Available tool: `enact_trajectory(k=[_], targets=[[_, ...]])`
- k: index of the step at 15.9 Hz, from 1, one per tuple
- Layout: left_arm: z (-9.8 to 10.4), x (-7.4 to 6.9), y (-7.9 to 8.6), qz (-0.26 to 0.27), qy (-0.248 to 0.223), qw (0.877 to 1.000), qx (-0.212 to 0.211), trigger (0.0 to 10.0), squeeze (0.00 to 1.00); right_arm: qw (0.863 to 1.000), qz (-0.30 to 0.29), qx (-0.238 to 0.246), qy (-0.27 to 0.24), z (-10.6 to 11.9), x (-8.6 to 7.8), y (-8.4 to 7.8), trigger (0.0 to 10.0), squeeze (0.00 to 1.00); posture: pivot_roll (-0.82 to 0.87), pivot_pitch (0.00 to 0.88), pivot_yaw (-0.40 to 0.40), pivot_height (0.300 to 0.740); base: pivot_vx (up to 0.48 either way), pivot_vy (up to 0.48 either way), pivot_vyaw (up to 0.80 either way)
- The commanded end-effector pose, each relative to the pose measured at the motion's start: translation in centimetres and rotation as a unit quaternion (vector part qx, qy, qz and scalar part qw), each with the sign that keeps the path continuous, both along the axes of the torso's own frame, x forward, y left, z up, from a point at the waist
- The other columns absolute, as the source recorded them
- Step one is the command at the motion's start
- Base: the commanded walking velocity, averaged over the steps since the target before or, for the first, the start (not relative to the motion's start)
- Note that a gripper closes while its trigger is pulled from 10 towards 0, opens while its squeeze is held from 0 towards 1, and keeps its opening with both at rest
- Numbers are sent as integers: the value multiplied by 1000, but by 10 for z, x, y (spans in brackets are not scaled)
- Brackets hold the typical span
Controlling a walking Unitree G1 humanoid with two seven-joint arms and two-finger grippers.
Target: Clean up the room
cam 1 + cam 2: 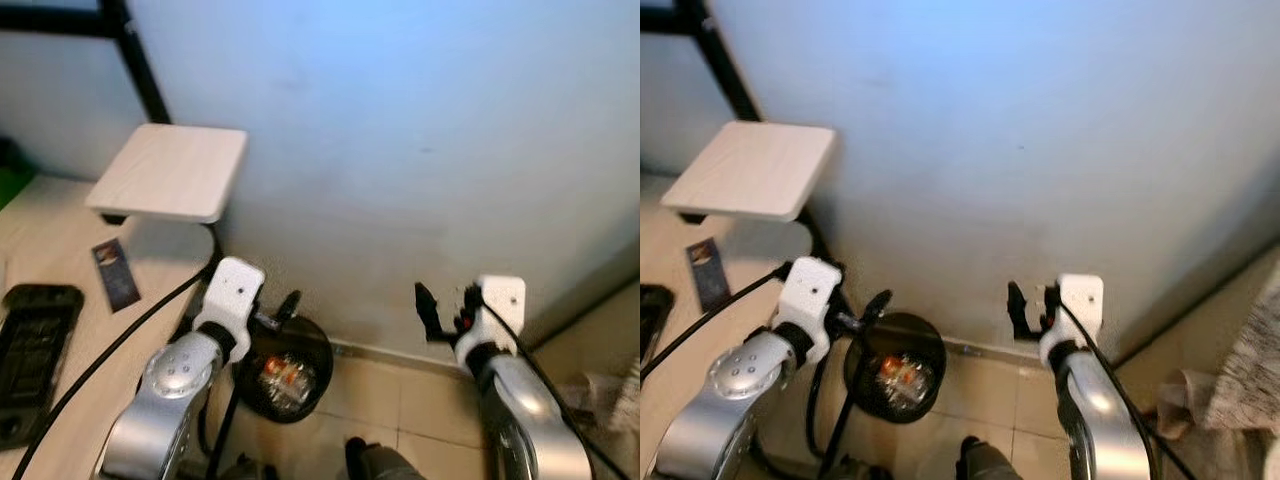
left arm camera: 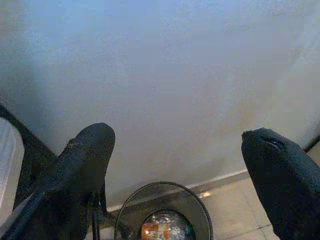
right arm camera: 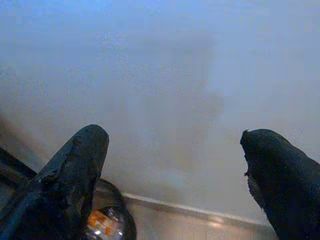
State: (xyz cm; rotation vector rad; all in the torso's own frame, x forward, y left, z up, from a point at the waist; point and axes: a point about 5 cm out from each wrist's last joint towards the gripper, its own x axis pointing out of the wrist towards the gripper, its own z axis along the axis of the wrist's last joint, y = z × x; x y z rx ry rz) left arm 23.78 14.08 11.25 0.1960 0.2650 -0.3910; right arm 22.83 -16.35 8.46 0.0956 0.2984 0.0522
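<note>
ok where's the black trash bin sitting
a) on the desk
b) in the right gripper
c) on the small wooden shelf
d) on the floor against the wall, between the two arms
d: the black trash bin stands on the tiled floor at the wall's foot, with some rubbish inside.

Left tool [image 2: 175, 165] spread wide and empty, right tool [image 3: 175, 165] likewise, both silver arms raised forward

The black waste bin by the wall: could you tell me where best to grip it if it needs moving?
Probably the bin rim on its near edge, from above: it stands upright and open-topped, with the wall close behind and the left gripper open above it.
</note>
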Motion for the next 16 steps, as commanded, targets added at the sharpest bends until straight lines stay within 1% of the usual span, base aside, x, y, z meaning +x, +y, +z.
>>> enact_trajectory(k=[1, 5, 8, 12, 16], targets=[[2, -1, 8, 23, -2, 1000, 4, 10000, 0, 1000, -3, -7, -2, 4, -1, -1, 10000, 1000, -101, 36, 27, 740, 0, 0, -756], [4, -3, 16, 45, -11, 999, 5, 10000, 0, 1000, -5, -16, 2, 6, -1, -1, 10000, 1000, -93, 21, 16, 740, 0, 0, -763], [3, -3, 19, 55, -8, 998, 6, 10000, 0, 1000, -14, -20, 5, 6, 0, -3, 10000, 1000, -89, 9, 14, 740, 0, 0, -763], [2, -3, 17, 45, -11, 999, 13, 10000, 0, 999, -42, -16, 11, 5, 0, -5, 10000, 1000, -95, 0, 21, 740, 0, 0, -763], [2, -1, 16, 44, -14, 999, 13, 10000, 0, 999, -45, -16, 7, 7, 2, -5, 10000, 1000, -99, 0, 27, 740, 0, 0, -759]])
